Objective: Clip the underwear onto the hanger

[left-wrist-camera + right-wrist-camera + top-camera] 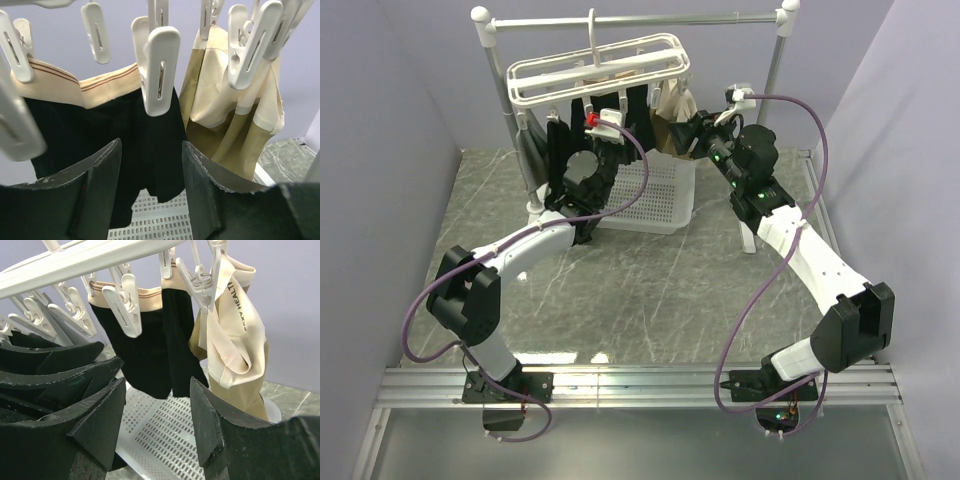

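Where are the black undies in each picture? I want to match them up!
Top view: the black soft-fabric boxer shorts hang under the white plastic drying frame, top middle.
Left wrist view: the shorts fill centre-left, behind a white peg.
Right wrist view: the shorts hang upper middle, left of the tan-beige garment.
Shared landmark: the white perforated plastic basket, below the shorts in every view.

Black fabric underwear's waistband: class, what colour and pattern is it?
Cream waistband with thin reddish-brown stripes; left wrist view shows it best.
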